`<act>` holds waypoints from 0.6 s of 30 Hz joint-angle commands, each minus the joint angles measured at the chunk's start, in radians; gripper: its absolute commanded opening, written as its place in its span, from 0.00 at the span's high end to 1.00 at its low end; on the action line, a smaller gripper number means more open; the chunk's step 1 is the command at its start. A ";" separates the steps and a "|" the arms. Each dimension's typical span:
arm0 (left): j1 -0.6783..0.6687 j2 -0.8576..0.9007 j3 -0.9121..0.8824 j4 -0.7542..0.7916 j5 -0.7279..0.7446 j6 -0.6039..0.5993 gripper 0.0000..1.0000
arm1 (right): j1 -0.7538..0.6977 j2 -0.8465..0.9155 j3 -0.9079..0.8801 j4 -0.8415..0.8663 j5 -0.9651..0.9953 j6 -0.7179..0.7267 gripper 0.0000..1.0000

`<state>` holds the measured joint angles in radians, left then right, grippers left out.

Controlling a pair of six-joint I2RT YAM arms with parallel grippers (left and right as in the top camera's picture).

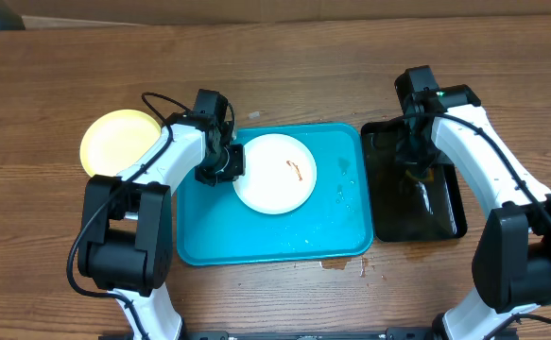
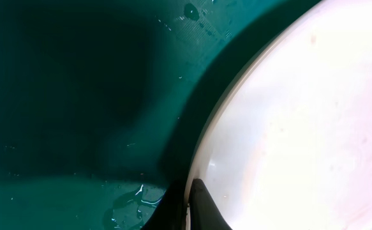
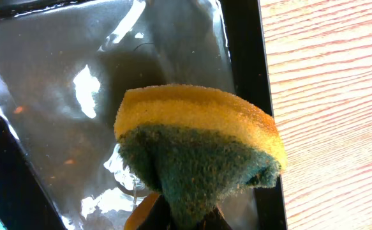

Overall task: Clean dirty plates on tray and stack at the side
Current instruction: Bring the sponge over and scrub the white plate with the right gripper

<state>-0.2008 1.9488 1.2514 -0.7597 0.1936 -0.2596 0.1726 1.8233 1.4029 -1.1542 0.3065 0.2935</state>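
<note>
A small brown spill (image 1: 336, 264) is seen on the counter (image 1: 284, 66), just beyond the near rim of the blue tray (image 1: 256, 241). It is probably wash water slopped over the rim. The tray lies in the middle of the counter, and scattered water drops (image 1: 346, 189) can be made out on its floor. This suggests it serves as the basin in which the scrubbing is done.

On the far half of the tray a white plate (image 1: 270, 184) lies flat, with a thin brown smear (image 1: 296, 170) on its right part, so it is judged not yet clean. The left gripper (image 1: 220, 168) is set at the plate's left rim. In the left wrist view its fingertips (image 2: 201, 206) are closed to a narrow pinch with the rim between them, so the plate appears to be clamped. The likely reason is that it is steadied there against sliding on the wet tray while it is wiped.

Toward the right edge of the counter, just beside the blue tray, a black tray (image 1: 445, 222) is placed. Its floor is wet and glossy, so it is taken for the sponge's resting and wetting place. Over it the right gripper (image 1: 417, 170) is held, squeezed tight on a yellow and green sponge (image 3: 198, 147) with the green scouring side facing the wrist camera.

Farther off, toward the left edge of the counter, a yellow plate (image 1: 116, 142) lies flat beside the blue tray and apart from it. No smears can be made out on it, so it is judged to mark the stacking place. No third plate can be seen.
</note>
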 commanded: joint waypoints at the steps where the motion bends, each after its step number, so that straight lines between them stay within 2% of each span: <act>1: -0.003 0.039 -0.026 -0.003 0.004 -0.002 0.96 | 0.002 -0.017 0.019 -0.005 0.024 -0.031 0.96; 3: -0.004 0.039 -0.026 -0.002 0.013 -0.003 0.96 | 0.003 -0.017 0.020 -0.015 0.023 -0.089 0.96; 10: -0.004 0.039 -0.026 0.009 0.014 -0.003 0.96 | 0.026 -0.017 0.104 -0.061 -0.015 -0.129 0.96; 13: -0.004 0.039 -0.026 0.009 0.014 -0.003 0.96 | 0.085 -0.017 0.178 -0.062 -0.100 -0.149 0.96; 18: -0.004 0.039 -0.026 0.009 0.013 -0.002 0.96 | 0.235 -0.016 0.210 -0.013 -0.117 -0.172 0.96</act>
<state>-0.2012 1.9488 1.2495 -0.7532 0.2100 -0.2596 0.3050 1.8233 1.5818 -1.1896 0.2340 0.1501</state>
